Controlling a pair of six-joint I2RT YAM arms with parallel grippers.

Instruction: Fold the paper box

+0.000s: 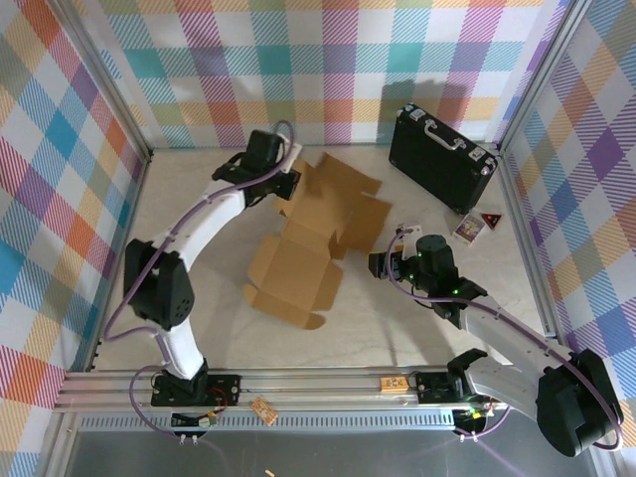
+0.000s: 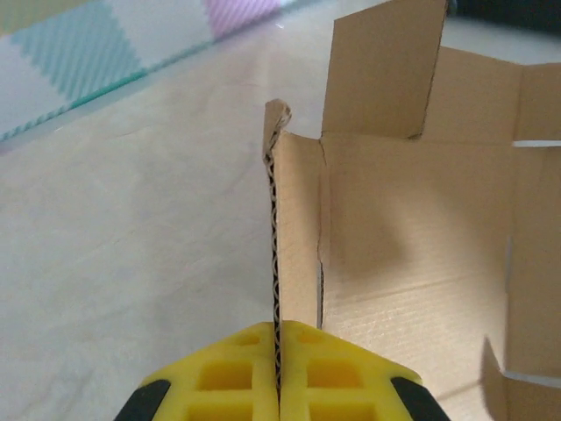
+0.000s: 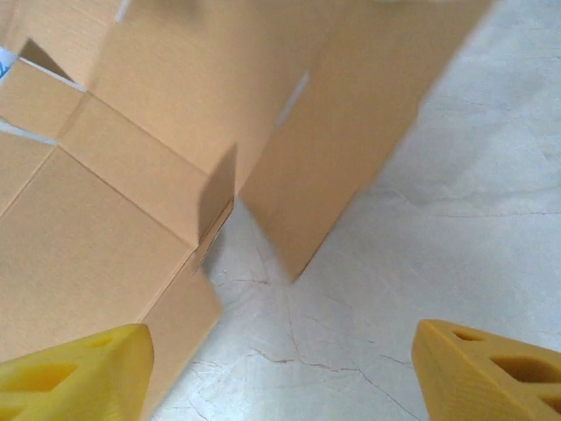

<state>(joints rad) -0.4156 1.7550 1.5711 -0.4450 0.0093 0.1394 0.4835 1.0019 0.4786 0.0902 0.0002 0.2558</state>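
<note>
The paper box (image 1: 313,238) is a brown corrugated sheet lying partly folded in the middle of the table, with some flaps raised. My left gripper (image 1: 289,185) is at its far left edge. In the left wrist view its yellow fingers (image 2: 230,377) are shut on the edge of an upright flap, and the box (image 2: 412,246) spreads out to the right. My right gripper (image 1: 384,264) hovers by the sheet's right side. Its fingertips (image 3: 79,373) stand wide open over bare table, and the box flaps (image 3: 105,219) lie just ahead and to the left, apart from them.
A black hard case (image 1: 442,159) with silver trim lies at the back right. Small cards (image 1: 469,228) and a red triangular piece (image 1: 492,220) sit in front of it. Aluminium frame posts and checked walls close in the table on three sides.
</note>
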